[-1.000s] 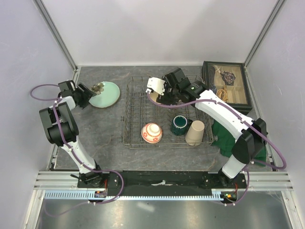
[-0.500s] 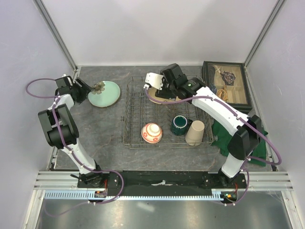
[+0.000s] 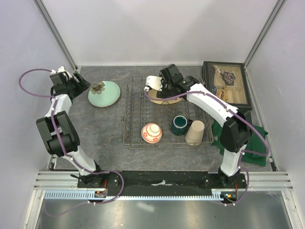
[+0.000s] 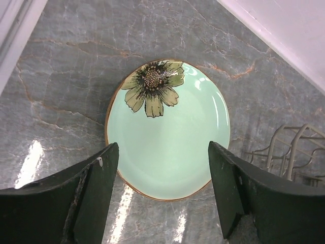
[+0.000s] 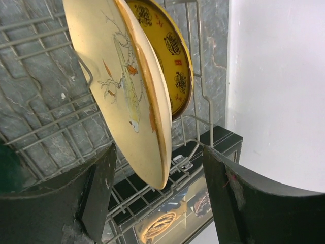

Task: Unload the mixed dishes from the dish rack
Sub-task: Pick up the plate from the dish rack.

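table: grey marble [image 3: 95, 131] | on it: pale green plate [image 3: 106, 94] | dish rack [image 3: 136, 112] | glass-lidded box [image 3: 228, 88] | green cloth [image 3: 256, 136]

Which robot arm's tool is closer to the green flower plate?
Left. The left tool hangs open close by the pale green plate; the right tool is off at the dish rack.

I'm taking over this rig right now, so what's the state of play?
Left gripper open, above the pale green plate, which lies on the table left of the dish rack: unloaded.
Right gripper open at the leaning cream bird-patterned plate at the rack's far end, nothing gripped.
Left in the rack: that plate, a gold-brown patterned one, red-and-white bowl, dark green mug, beige tumbler.
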